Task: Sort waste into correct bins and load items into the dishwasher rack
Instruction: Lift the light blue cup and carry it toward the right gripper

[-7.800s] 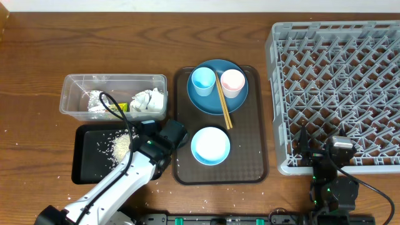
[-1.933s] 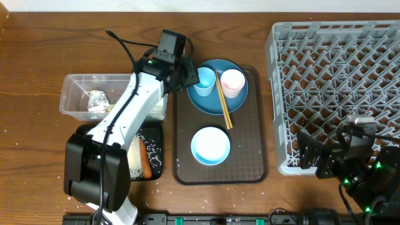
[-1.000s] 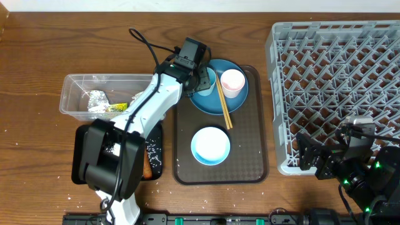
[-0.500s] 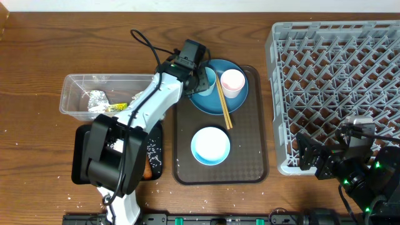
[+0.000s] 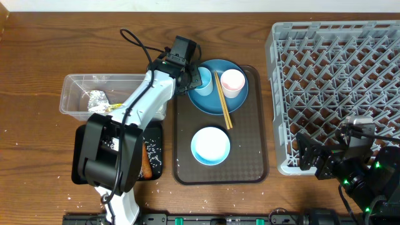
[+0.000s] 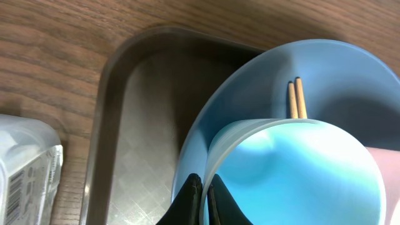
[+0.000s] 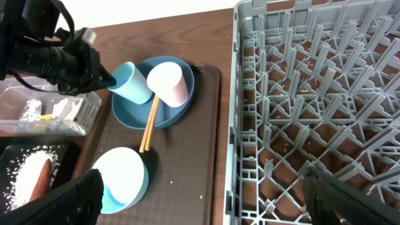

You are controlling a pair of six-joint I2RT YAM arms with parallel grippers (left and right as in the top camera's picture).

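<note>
Rim pinch: left tool (image 6: 205,190) clamps the light blue plastic cup (image 6: 294,175) to lift it off the dark blue round plate (image 6: 337,81); right tool (image 5: 306,155) gapes wide.

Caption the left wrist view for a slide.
Left gripper pinches the light blue cup by its rim over the blue plate, chopsticks beyond, brown tray beneath.

Light blue cup (image 5: 204,80); pale pink cup (image 5: 232,82); dark blue plate (image 5: 209,104); grey rack (image 5: 337,81).

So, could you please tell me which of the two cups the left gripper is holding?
The light blue cup, left of the chopsticks: the left gripper pinches its wall. The pale pink cup stands free.
</note>
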